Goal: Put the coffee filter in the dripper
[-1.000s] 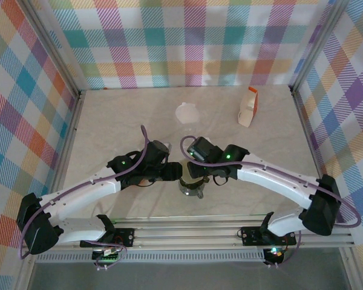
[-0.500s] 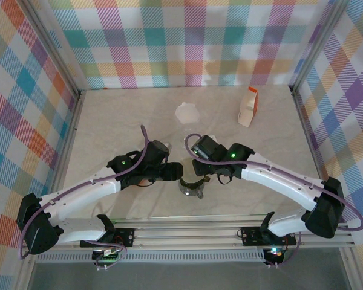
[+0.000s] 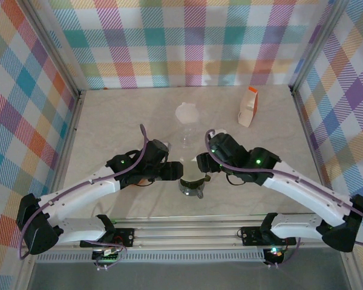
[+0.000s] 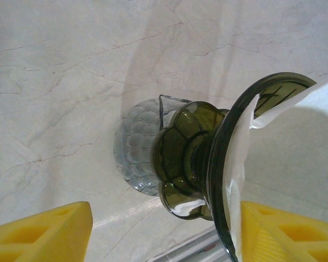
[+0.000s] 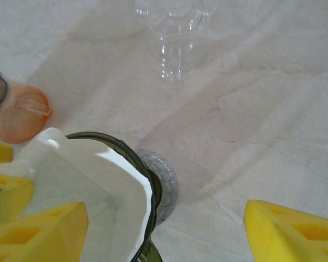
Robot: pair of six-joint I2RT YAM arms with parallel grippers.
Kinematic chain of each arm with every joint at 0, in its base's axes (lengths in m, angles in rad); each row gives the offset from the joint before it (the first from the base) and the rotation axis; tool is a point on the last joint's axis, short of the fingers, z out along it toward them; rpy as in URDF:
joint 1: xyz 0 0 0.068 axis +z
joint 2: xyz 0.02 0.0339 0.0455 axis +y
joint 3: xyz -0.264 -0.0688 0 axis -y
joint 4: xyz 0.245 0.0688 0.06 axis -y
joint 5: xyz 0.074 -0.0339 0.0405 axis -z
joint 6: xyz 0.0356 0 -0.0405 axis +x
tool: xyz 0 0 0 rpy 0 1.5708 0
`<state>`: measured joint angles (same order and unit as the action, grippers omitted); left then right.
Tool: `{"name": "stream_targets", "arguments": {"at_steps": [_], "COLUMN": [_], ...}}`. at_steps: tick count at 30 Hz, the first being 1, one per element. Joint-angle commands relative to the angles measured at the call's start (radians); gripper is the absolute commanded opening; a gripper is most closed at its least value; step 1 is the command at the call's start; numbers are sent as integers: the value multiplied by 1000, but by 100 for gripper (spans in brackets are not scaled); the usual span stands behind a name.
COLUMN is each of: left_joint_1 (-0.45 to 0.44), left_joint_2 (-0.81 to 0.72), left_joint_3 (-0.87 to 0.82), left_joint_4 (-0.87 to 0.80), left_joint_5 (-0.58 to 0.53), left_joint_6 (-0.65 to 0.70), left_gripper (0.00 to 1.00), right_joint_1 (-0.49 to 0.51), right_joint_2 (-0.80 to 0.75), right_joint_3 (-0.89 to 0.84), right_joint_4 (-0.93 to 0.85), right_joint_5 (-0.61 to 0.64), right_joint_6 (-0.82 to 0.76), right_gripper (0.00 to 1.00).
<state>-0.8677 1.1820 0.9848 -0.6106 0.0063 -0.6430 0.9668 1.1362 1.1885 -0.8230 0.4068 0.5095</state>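
Found left gripper (image 3: 173, 171) spread wide and holding nothing, just left of the dripper (image 3: 192, 186) near the front edge of the table (image 3: 109, 121). Noted filter (image 4: 238, 164) already seated in the dripper's cone with one edge proud of the rim; judged thin, light, limp paper, easily creased or torn, best pinched gently at that free upper edge rather than mid-wall, with the dripper itself looking rigid, smooth and liable to tip on its narrow foot. Recorded right gripper (image 3: 201, 164) likewise wide open and empty, just behind and right of the dripper.
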Motion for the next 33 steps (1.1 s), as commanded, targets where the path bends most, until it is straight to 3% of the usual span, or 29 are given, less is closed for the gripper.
{"name": "stream_targets", "arguments": {"at_steps": [1, 6, 9, 13, 19, 27, 33], "left_joint_1": [11, 11, 13, 105, 388, 874, 1137], "left_joint_2": [-54, -149, -215, -318, -419, -398, -325], "left_joint_3": [54, 116, 157, 167, 181, 22, -116], "left_joint_4": [-39, -79, -148, -230, -337, -249, -142], "left_joint_5": [-15, -39, -135, -199, -212, 61, 179], "left_joint_6": [-2, -6, 14, 24, 81, 30, -51], "left_gripper": [71, 77, 80, 80, 76, 56, 24], "right_joint_1": [-5, -5, -5, -6, -5, -5, -5], "right_joint_2": [-58, -133, -147, -150, -158, -238, -310], "right_joint_3": [-26, -81, -107, -139, -175, -241, -282], "right_joint_4": [24, 53, 60, 81, 119, 134, 137], "right_joint_5": [26, 44, 34, 16, -18, -24, -25], "right_joint_6": [12, 27, 37, 44, 43, 37, 29], "right_gripper": [76, 77, 77, 77, 77, 77, 77]}}
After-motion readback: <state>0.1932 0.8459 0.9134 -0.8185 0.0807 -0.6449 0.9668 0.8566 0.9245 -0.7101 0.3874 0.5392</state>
